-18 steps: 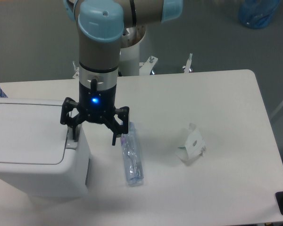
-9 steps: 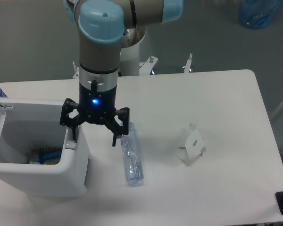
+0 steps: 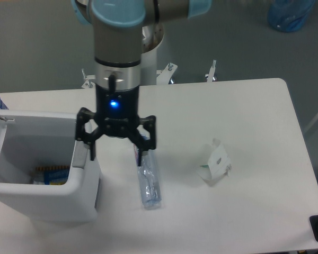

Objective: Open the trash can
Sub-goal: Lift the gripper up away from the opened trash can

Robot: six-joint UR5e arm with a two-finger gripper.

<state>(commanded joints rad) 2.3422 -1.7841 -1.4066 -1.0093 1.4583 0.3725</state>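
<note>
The trash can [image 3: 45, 198], a large white boxy bin, stands at the table's left edge with its lid swung up at the far left, so the inside shows. Some coloured rubbish [image 3: 49, 174] lies at its bottom. My gripper [image 3: 116, 153] hangs open just right of the bin's right rim. Its left finger [image 3: 90, 150] is over the grey push tab [image 3: 80, 157] and its right finger [image 3: 145, 153] is above the bottle. Nothing is held between the fingers.
A small clear plastic bottle [image 3: 149, 182] lies on the table right of the bin. A crumpled white paper carton [image 3: 215, 163] sits further right. A blue bag [image 3: 290, 15] is on the floor beyond the table.
The lid, flat and shut one second ago, has sprung up and the bin stands open. Since then my gripper has shifted to the right, staying open.
</note>
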